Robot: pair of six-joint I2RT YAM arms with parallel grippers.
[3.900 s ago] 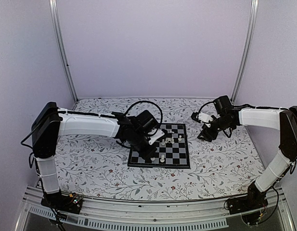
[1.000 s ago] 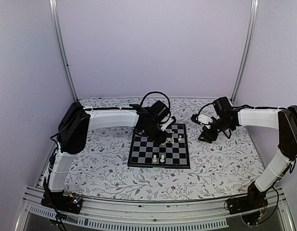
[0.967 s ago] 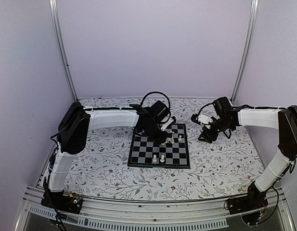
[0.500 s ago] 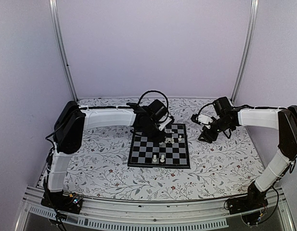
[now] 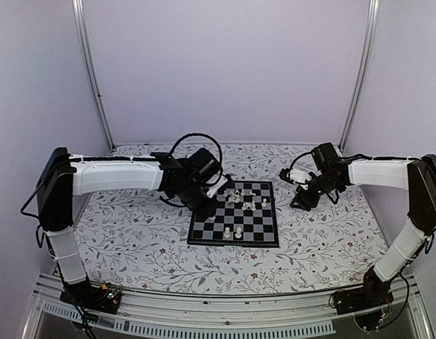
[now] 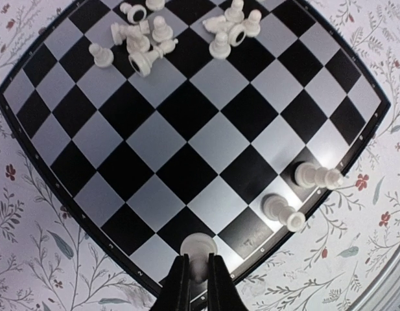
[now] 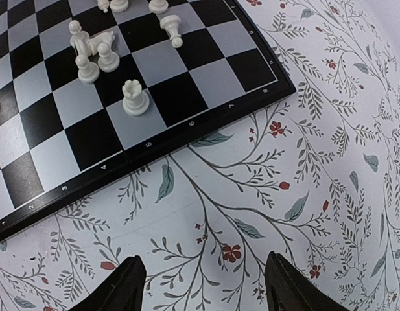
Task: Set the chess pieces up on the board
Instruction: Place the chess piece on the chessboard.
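The black and pale-checked board (image 5: 232,243) lies mid-table; it also shows in the left wrist view (image 6: 180,123) and the right wrist view (image 7: 50,149). My left gripper (image 5: 208,206) is shut on a white chess piece (image 6: 198,249) and holds it over the board's left edge squares (image 6: 198,280). Two white pieces (image 6: 282,212) (image 6: 316,175) stand on the near edge row (image 5: 232,231). Several white pieces (image 6: 141,45) lie jumbled at the far side (image 5: 246,205) (image 7: 93,55). One piece (image 7: 135,98) stands apart. My right gripper (image 5: 289,188) is open and empty over the table beside the board's right edge (image 7: 203,291).
The table is covered by a floral-patterned cloth (image 5: 133,226) (image 7: 303,162). Pale walls and two upright metal posts (image 5: 90,78) enclose the back. A metal rail (image 5: 218,311) runs along the near edge.
My left gripper has swung from over the far middle of the board toward its left edge, carrying a white piece. The right arm has not moved.
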